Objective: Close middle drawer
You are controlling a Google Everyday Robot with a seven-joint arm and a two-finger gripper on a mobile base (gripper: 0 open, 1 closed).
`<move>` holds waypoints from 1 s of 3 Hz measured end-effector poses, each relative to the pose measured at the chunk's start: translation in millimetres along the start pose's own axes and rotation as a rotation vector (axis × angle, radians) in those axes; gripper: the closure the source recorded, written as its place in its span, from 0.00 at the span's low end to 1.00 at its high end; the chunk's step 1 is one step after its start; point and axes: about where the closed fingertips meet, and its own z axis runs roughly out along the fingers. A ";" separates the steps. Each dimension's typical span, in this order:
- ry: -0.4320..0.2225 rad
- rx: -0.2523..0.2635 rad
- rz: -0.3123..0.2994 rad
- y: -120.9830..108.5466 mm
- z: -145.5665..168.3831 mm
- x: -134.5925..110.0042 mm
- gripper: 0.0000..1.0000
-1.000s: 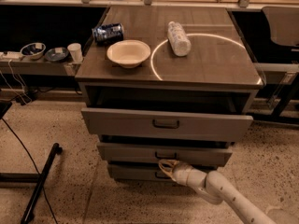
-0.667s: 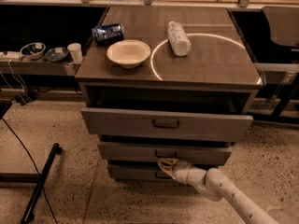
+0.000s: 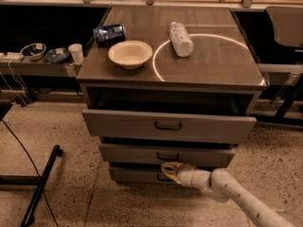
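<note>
The middle drawer (image 3: 142,153) is a grey drawer with a low front panel and a small dark centre handle (image 3: 168,156). It stands pulled out a little, less far than the top drawer (image 3: 118,124) above it. My gripper (image 3: 169,168) is on a white arm coming from the lower right. It sits just below the middle drawer's front edge, under the handle and in front of the bottom drawer (image 3: 135,175).
On the cabinet top (image 3: 213,65) are a white bowl (image 3: 130,54), a lying blue can (image 3: 109,33) and a lying plastic bottle (image 3: 181,39). A low shelf at left holds bowls and a cup (image 3: 75,52). A black stand leg (image 3: 40,186) lies on the floor at left.
</note>
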 end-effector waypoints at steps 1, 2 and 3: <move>0.005 -0.019 0.015 1.5 4.6 3.8 1.00; -0.003 -0.004 0.035 -7.5 14.3 7.5 1.00; -0.009 0.015 0.052 -14.7 21.2 10.6 1.00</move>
